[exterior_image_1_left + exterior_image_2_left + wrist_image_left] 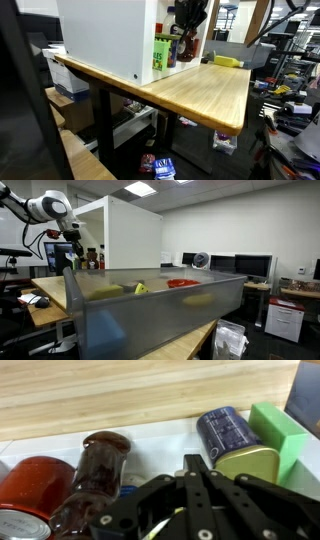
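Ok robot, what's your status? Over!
Hand shut, nothing in it. Above the gap between dark jar and blue can. Green box close beside the can.

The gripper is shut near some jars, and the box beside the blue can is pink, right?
Not pink: the wrist view shows the box beside the blue can is green. The gripper is shut near the jars, as you said.

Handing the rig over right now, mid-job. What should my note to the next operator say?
Gripper: shut, holding nothing, aimed at the gap between the dark jar and the blue can.
Things: red can beside the dark jar; blue can by the green box; all on the white shelf, next to the wooden table.
Done: nothing grasped yet.
Left: probably open the gripper, then take an item.
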Controlling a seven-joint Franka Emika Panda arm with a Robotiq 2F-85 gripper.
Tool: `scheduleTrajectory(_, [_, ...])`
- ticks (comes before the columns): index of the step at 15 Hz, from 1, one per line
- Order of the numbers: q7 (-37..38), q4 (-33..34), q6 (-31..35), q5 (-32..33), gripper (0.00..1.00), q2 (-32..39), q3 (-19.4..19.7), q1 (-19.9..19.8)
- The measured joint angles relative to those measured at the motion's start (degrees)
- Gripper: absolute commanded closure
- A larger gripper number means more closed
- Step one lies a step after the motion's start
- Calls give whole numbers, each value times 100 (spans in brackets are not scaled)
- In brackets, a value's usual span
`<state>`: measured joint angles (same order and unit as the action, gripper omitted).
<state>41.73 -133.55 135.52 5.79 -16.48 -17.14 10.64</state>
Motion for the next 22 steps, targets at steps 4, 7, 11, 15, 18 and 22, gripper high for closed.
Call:
scheduleTrajectory(4, [-115,0,-2,-201,100,-3,-14,148])
scheduleTrajectory(7, [-148,1,-20,-230,100,-8,-20,193])
scheduleTrajectory(11, [-154,2,-26,-230,100,-15,-19,181])
scheduleTrajectory(15, [-154,0,-74,-227,100,-89,13,124])
scheduleTrajectory(18, [-157,-28,-233,-227,100,-224,60,73])
scheduleTrajectory(22, [-461,-90,-537,-389,100,-408,109,96])
